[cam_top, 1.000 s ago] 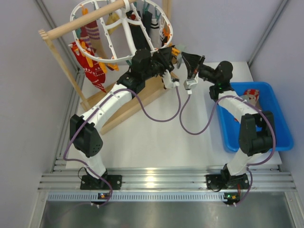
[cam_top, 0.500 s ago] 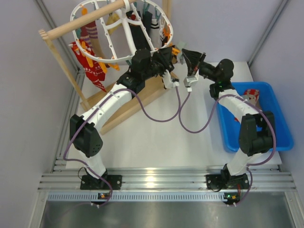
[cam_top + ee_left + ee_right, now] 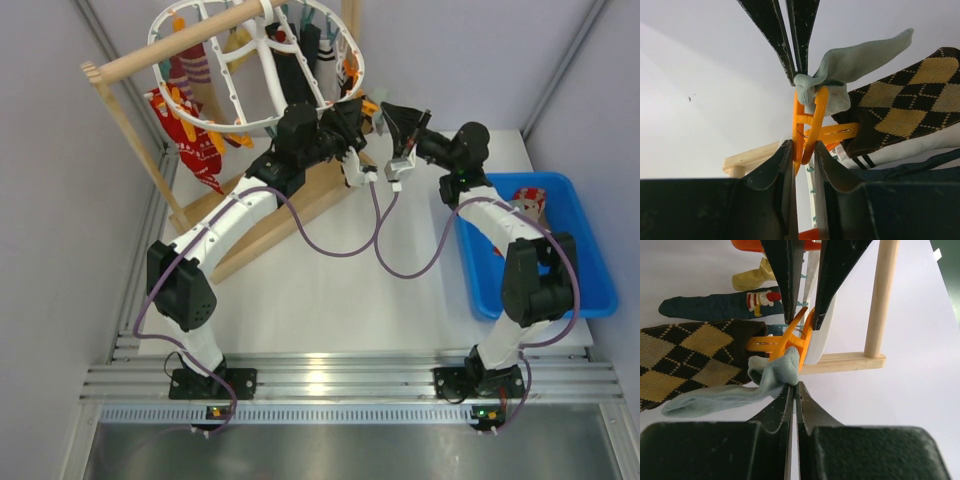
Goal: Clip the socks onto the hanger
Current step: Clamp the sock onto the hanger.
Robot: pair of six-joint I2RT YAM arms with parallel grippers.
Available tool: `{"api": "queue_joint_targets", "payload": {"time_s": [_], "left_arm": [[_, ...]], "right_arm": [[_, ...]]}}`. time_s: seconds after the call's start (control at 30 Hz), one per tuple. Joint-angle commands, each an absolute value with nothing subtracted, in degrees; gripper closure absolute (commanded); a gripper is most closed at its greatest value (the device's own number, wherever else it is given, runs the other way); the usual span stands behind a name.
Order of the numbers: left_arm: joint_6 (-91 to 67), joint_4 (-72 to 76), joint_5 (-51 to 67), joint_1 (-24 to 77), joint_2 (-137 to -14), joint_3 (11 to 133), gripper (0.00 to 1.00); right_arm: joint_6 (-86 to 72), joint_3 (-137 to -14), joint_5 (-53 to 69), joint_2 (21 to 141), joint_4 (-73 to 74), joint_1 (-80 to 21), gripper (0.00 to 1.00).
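Note:
The hanger (image 3: pixel 160 72) is a white oval ring hung from a wooden rod, with several socks clipped to it. My left gripper (image 3: pixel 802 147) is shut on the handles of an orange clip (image 3: pixel 812 117) at the ring's right side. A grey sock (image 3: pixel 850 62) sits bunched in that clip's mouth. From the opposite side my right gripper (image 3: pixel 794 386) is shut on the edge of the grey sock (image 3: pixel 775 372), right at the orange clip (image 3: pixel 790 342). A brown-and-black argyle sock (image 3: pixel 695 360) hangs beside it. In the top view both grippers, left (image 3: pixel 366 120) and right (image 3: pixel 388 112), meet tip to tip.
A blue bin (image 3: pixel 590 250) at the right holds a red patterned sock (image 3: pixel 528 200). The wooden rack's base (image 3: pixel 290 215) lies under the left arm and its post (image 3: pixel 880 295) stands close behind the clip. Red socks (image 3: pixel 195 140) hang at the hanger's left.
My right gripper has edged a little up and left toward the clip with the grey sock. The left gripper has kept its hold on the clip.

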State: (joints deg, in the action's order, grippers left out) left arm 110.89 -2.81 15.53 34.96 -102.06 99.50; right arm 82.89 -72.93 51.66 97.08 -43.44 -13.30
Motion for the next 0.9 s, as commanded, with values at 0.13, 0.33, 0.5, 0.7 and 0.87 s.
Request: {"api": "queue_joint_targets", "payload": {"time_s": [0.13, 0.33, 0.5, 0.7, 0.87], "left_arm": [[108.1, -0.8, 20.8, 35.6, -102.3, 97.5, 0.88], [107.8, -0.4, 20.8, 35.6, -101.8, 96.7, 0.73], [107.8, -0.4, 20.6, 35.6, -101.6, 96.5, 0.62], [107.9, -0.4, 20.3, 35.5, -101.2, 96.2, 0.52], [107.7, -0.4, 19.6, 35.6, -99.8, 94.8, 0.45]], "right_arm": [[81.5, -75.4, 53.5, 97.1, -44.2, -14.9, 1.0], [81.5, -76.4, 53.0, 97.7, -43.7, -14.9, 1.0], [81.0, -77.6, 52.4, 98.3, -43.8, -14.9, 1.0], [80.9, -78.2, 52.2, 98.6, -44.0, -14.9, 1.0], [81.2, -78.6, 51.7, 99.2, -44.1, -14.6, 1.0]]}}
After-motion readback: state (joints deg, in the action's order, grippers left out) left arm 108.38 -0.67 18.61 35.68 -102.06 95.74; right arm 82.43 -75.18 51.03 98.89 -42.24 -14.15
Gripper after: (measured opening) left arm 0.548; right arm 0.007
